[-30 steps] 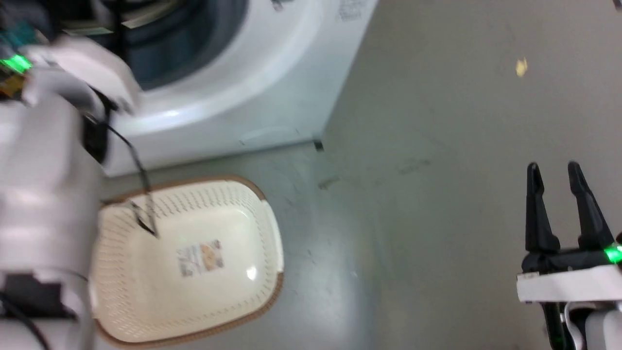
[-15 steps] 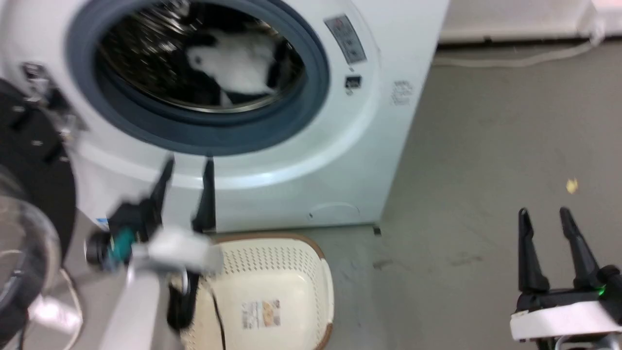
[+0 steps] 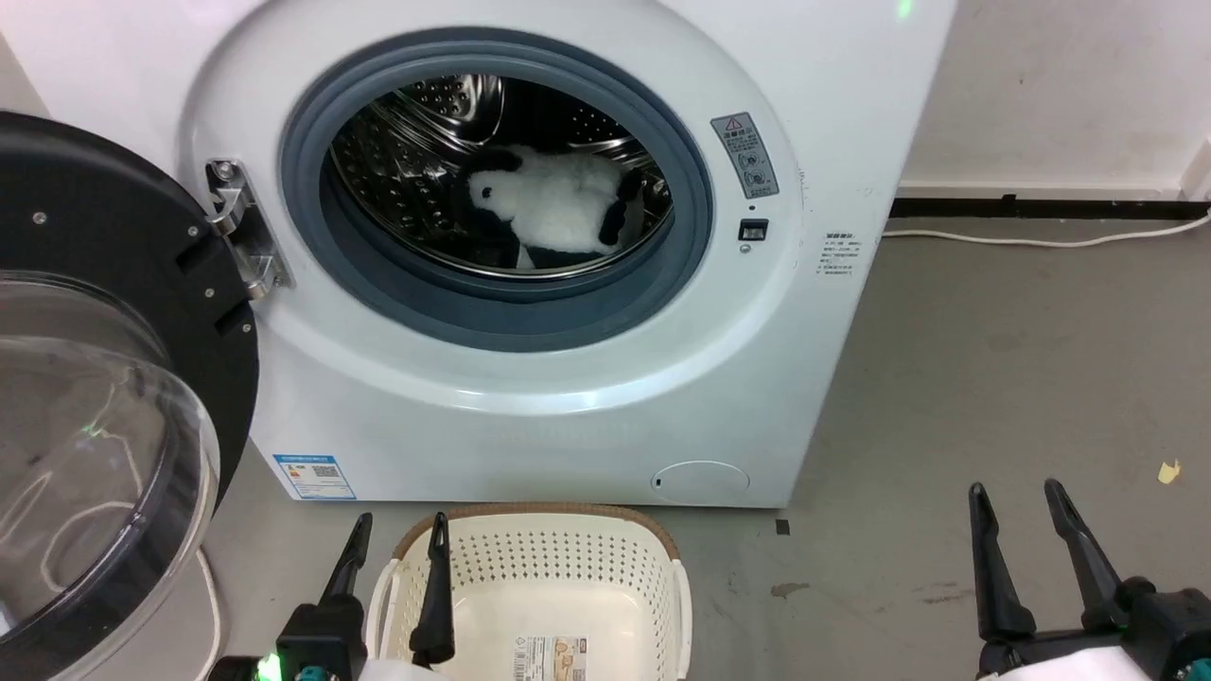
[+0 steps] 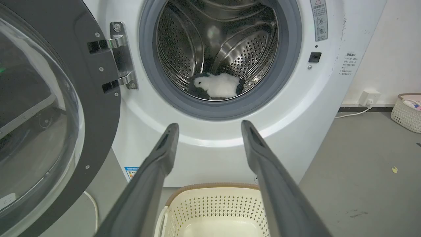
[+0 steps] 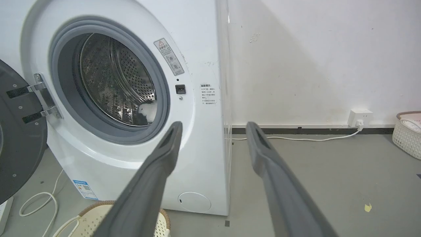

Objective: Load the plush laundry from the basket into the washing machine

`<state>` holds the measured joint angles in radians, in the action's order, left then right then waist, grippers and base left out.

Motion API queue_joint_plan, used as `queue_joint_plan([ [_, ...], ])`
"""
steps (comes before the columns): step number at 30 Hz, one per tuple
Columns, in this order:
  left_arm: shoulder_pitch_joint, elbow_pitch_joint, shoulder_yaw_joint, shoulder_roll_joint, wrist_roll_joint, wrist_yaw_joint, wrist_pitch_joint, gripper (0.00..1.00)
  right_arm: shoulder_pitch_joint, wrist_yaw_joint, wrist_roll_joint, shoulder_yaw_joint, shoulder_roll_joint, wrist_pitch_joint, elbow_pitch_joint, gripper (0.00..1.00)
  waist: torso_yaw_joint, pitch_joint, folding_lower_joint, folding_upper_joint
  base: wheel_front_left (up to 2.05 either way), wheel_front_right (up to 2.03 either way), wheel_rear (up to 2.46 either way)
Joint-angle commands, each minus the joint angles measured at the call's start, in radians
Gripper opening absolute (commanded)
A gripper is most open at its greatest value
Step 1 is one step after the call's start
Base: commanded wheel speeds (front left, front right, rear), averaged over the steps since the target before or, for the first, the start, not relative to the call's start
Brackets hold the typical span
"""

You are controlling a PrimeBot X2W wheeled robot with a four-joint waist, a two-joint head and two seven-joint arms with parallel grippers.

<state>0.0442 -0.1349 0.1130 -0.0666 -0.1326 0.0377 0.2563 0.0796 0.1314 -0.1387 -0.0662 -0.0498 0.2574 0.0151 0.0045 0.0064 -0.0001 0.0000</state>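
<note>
Evidently loaded: plush toy [image 3: 558, 210] at drum [image 3: 416, 180] bottom, basket [image 3: 539, 567] empty; left gripper [image 3: 400, 522] and right gripper [image 3: 1014, 490] spread, holding nothing; closing door [image 3: 95, 236] probably next.

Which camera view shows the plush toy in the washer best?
The head view: the plush laundry lies whole in the washing machine, head and black limbs clear. The left wrist view shows it smaller; the right wrist view, just a white corner.
</note>
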Motion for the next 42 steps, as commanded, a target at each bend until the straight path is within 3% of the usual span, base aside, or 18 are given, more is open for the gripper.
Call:
queue_joint_plan([
  [1, 0.014, 0.01, -0.001, 0.006, 0.006, 0.009, 0.005, 1.0, 0.018, -0.001, 0.002, 0.001, 0.0, 0.004, 0.003, 1.0, 0.002, 0.0, 0.0001, 0.0, 0.0, 0.0, 0.0],
  [8, 0.024, 0.028, -0.01, 0.013, -0.017, 0.011, 0.005, 1.0, 0.02, -0.001, 0.0, 0.011, 0.0, 0.004, 0.007, 1.0, 0.007, 0.003, 0.0001, 0.0, 0.0, 0.0, 0.0],
  [9, 0.014, 0.025, -0.007, 0.013, -0.016, 0.012, 0.0, 0.0, 0.01, 0.0, 0.0, 0.01, 0.0, 0.0, 0.006, 0.0, 0.007, 0.003, 0.0002, 0.0, 0.0, 0.0, 0.0],
  [42, -0.004, 0.058, -0.038, 0.014, 0.028, -0.003, -0.079, 0.0, -0.017, 0.0, 0.043, 0.027, 0.0, -0.079, -0.001, 0.0, 0.004, 0.0, 0.0001, 0.0, 0.0, 0.0, 0.0],
])
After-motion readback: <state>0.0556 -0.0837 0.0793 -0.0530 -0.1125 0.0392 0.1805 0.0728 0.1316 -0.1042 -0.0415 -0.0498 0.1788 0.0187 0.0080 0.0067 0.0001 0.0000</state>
